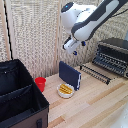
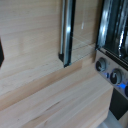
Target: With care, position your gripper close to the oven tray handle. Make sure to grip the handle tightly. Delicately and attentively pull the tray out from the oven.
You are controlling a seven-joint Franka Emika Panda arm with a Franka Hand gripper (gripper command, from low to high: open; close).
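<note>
Pincer (image 1: 74, 49) hangs above the tabletop (image 1: 95, 102), jaws open. Open glass door juts from oven (image 1: 114, 55), handle (image 1: 93, 73) at its front edge. Bowl (image 1: 65, 90) holds yellow food.

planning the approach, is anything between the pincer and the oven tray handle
No. In the exterior view the pincer hangs up and to the left of the oven tray handle, and only open air separates them.

oven (image 1: 114, 52) black-silver, at exterior view's right; clear glass door folded down at front, handle rail (image 1: 94, 74) along front edge.
</note>
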